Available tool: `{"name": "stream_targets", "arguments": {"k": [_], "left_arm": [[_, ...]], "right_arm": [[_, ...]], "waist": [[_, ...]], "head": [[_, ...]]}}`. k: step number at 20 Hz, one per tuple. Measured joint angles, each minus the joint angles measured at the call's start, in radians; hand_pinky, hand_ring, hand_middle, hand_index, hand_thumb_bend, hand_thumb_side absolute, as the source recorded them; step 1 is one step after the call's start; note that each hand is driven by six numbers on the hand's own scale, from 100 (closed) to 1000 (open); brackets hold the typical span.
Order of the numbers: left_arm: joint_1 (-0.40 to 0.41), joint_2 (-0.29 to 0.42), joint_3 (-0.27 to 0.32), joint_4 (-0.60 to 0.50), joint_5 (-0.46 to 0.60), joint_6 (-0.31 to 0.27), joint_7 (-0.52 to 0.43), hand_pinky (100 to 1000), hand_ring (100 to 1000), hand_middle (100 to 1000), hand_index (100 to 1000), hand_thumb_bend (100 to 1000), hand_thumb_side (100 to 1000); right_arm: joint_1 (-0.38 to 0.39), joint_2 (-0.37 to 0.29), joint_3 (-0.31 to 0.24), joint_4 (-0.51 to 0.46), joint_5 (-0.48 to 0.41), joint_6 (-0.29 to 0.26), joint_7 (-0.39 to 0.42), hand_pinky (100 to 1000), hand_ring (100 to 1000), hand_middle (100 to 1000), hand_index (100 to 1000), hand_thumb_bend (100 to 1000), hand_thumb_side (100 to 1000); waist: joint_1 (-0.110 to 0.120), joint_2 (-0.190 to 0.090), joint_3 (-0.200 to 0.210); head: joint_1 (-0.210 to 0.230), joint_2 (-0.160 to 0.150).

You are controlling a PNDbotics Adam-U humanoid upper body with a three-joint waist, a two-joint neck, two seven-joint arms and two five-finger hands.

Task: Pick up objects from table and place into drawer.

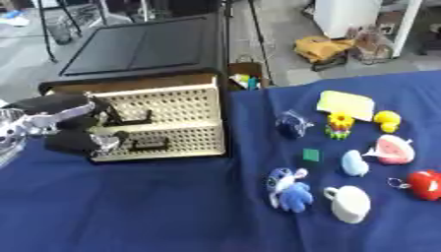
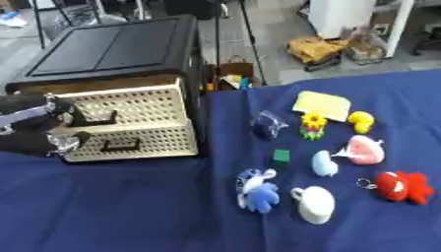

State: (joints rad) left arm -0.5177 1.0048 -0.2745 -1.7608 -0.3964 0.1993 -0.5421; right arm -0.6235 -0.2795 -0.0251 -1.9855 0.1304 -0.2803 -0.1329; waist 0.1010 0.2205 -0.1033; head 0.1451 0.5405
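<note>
Drawer unit (image 1: 159, 118): cream perforated fronts under a black top, standing at the far left of the bench (image 1: 155, 206), which is covered in blue cloth. Upper drawer (image 1: 129, 106) stands pulled out a little, lower one (image 1: 159, 142) looks flush. Left hand (image 1: 73, 125): at the left end of the drawer fronts, fingers curled near the handles; whether it grips the front or only rests against it cannot be told from here. Right hand: not in view. Objects, all on the right half of the bench, well apart from the drawers: yellow pad (image 1: 346, 104) nearest the far edge; yellow duck (image 1: 389, 120); flower toy (image 1: 340, 125); dark blue pouch (image 1: 293, 124); green cube (image 1: 311, 155); pale blue piece (image 1: 354, 163); pink and white toy (image 1: 393, 149); red keyring toy (image 2: 400, 186) by the right edge; blue plush (image 1: 289, 189); white cup (image 1: 350, 203) towards the near edge. Step in hand, as judged: opening the upper drawer, no object lifted yet. Next move calls for drawing the drawer out far enough to take things, then reaching across for a first object, the blue plush or dark blue pouch being nearest.
</note>
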Motion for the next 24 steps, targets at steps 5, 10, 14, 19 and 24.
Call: {"name": "stream_targets", "arguments": {"k": [5, 10, 14, 19, 24], "left_arm": [[0.006, 0.008, -0.006, -0.02, 0.011, 0.009, -0.015, 100, 111, 141, 760, 204, 697], [0.007, 0.008, -0.009, -0.027, 0.028, 0.02, -0.027, 100, 111, 140, 757, 199, 697], [0.01, 0.009, -0.013, -0.036, 0.034, 0.025, -0.033, 100, 112, 141, 753, 200, 697], [0.014, 0.017, -0.019, -0.051, 0.038, 0.027, -0.042, 100, 112, 141, 751, 199, 698], [0.015, 0.022, -0.025, -0.07, 0.04, 0.031, -0.049, 100, 112, 142, 745, 201, 699]], "right_arm": [[0.0, 0.002, 0.0, 0.0, 0.0, 0.003, -0.004, 728, 812, 718, 746, 261, 952], [0.0, 0.003, 0.0, 0.0, 0.0, 0.005, -0.008, 729, 812, 718, 746, 259, 951], [0.001, 0.003, -0.001, 0.0, 0.0, 0.007, -0.011, 729, 812, 718, 746, 257, 951], [0.004, 0.003, -0.004, 0.0, 0.0, 0.008, -0.017, 730, 813, 717, 747, 256, 952], [0.005, 0.003, -0.006, 0.0, 0.0, 0.01, -0.02, 730, 813, 717, 747, 255, 952]], "waist": [[-0.001, -0.005, 0.001], [-0.001, -0.007, 0.001], [-0.001, -0.014, 0.002], [-0.002, -0.018, 0.005], [-0.007, -0.02, 0.009]], "head": [[0.0, 0.003], [0.0, 0.005], [0.0, 0.01], [-0.001, 0.013], [-0.003, 0.019]]}}
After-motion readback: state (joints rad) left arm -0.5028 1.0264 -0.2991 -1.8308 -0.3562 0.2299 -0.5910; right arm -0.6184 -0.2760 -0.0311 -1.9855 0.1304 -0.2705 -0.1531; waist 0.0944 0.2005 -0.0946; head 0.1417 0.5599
